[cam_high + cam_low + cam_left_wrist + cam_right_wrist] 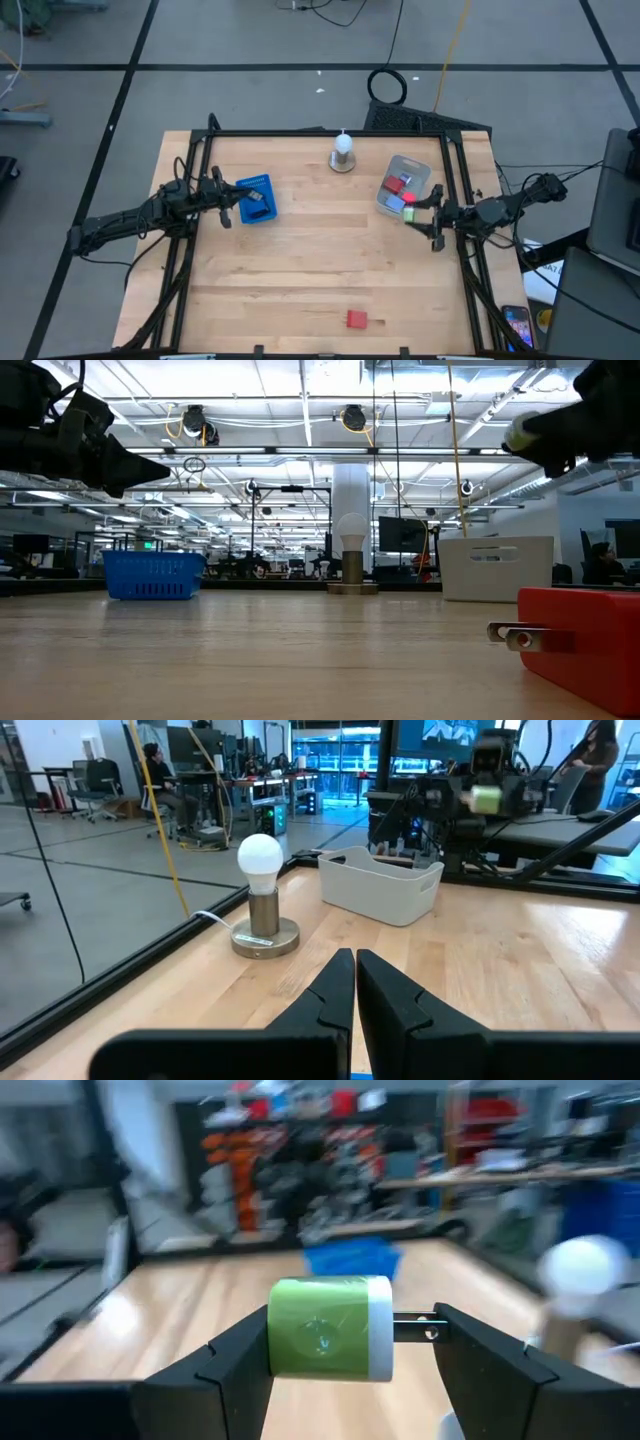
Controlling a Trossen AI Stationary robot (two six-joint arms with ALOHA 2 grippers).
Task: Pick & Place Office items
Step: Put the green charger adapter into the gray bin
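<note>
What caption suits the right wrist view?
Right gripper holds a green item above the wooden table.

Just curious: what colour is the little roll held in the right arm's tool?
Green with a white end, the roll sits in the right tool; clearest in the right wrist view.

Pale wooden table top (300, 270) edged by a black frame, grey floor (250, 40) crossed by dark lines, cables trailing across it, open office hall beyond, white ceiling with strip lights (300, 400), white column (350, 495), desks, chairs and monitors (400, 532)
</note>
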